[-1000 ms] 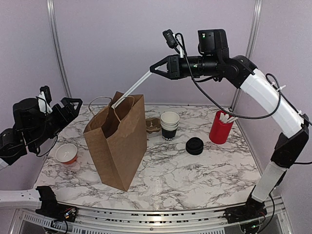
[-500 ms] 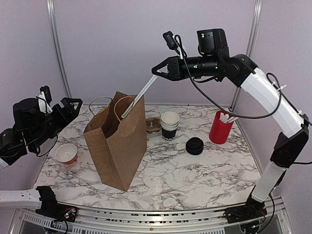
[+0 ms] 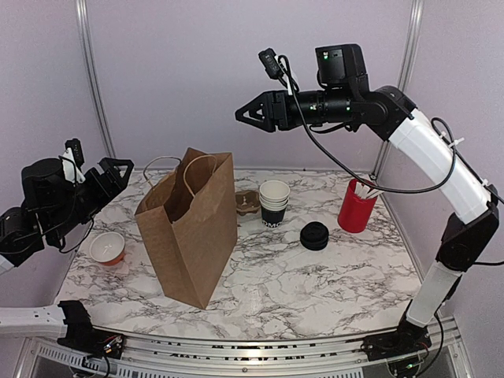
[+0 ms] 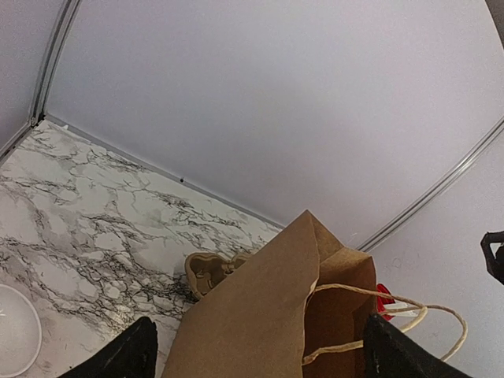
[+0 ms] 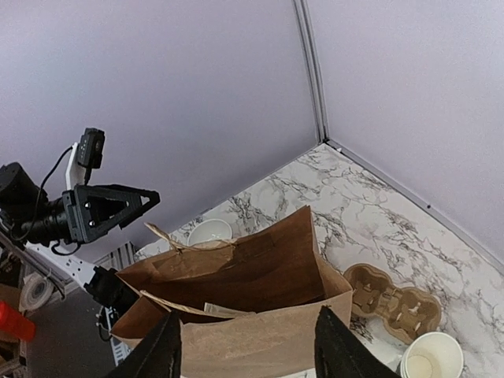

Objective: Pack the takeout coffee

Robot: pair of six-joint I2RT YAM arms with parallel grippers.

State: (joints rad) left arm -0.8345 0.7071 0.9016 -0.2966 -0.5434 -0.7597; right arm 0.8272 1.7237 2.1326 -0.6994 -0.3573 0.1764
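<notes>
While tracking the right gripper (image 3: 241, 116) high over the brown paper bag (image 3: 189, 236), fingers spread, holding nothing, spot the stacked white-and-black coffee cups (image 3: 274, 206) upright below it, beside the bag. Nearer it than the left gripper (image 3: 124, 167), likewise splayed, empty.

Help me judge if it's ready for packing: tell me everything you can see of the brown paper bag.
The brown paper bag looks like creased kraft paper, with two twisted paper loop handles. It stands upright on the marble table, left of centre, its mouth open upward. The right wrist view shows something pale lying inside, unclear what. Only the table touches it.
</notes>
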